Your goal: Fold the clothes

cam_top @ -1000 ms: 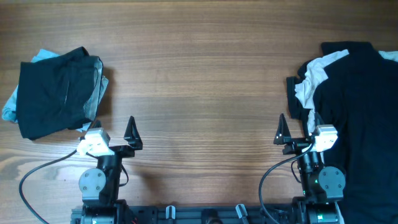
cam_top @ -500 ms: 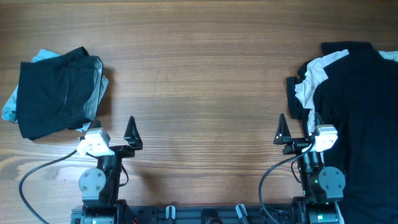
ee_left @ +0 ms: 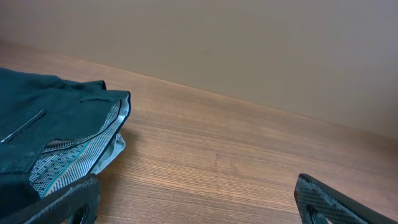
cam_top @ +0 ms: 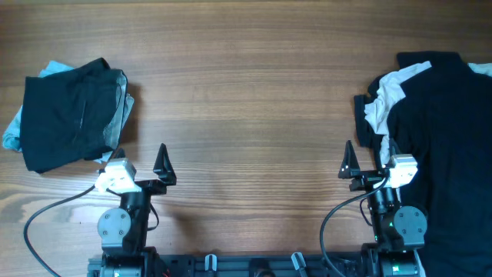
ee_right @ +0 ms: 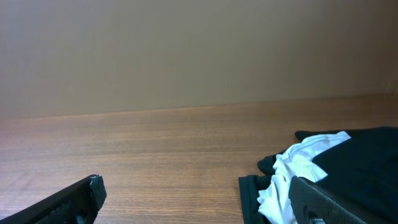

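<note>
Wood-grain brown table (cam_top: 246,85) carries two lots of clothes, and you see both together only from overhead. A folded stack of black over grey and light blue (cam_top: 69,115) lies at the left edge, and a loose black heap with one white garment (cam_top: 438,138) at the right. Your left wrist view catches only the stack (ee_left: 56,124), its patterned grey layer showing; your right wrist view catches only the heap (ee_right: 336,168). The left fingers (cam_top: 163,160) and right fingers (cam_top: 350,160) stand wide apart, holding nothing.
</note>
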Controlling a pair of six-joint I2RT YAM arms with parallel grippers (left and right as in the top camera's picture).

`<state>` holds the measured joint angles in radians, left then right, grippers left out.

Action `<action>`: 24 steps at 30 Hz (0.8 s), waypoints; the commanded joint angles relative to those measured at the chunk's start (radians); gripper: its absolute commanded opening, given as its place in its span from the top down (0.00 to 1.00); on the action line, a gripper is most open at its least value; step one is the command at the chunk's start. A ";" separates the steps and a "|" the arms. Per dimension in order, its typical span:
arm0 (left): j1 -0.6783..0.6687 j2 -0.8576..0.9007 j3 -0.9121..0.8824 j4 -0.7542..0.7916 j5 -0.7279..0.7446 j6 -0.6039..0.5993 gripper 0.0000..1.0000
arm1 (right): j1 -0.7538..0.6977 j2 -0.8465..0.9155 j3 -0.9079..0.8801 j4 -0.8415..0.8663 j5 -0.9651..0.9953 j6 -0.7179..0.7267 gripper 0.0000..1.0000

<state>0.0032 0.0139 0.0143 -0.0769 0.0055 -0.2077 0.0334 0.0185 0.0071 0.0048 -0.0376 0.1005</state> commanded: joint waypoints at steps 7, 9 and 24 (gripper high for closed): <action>0.007 0.035 0.179 -0.085 0.154 -0.040 0.00 | -0.005 0.053 0.197 -0.012 -0.304 0.138 0.00; 0.007 0.143 0.320 -0.168 0.154 -0.060 0.00 | -0.005 0.170 0.328 -0.122 -0.294 0.139 0.00; 0.007 1.098 1.118 -0.702 0.222 -0.070 0.00 | -0.058 1.409 1.188 -0.805 -0.021 0.210 0.00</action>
<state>0.0032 1.1046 1.1137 -0.7803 0.1787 -0.2695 0.0231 1.3838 1.1713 -0.8112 -0.2749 0.1566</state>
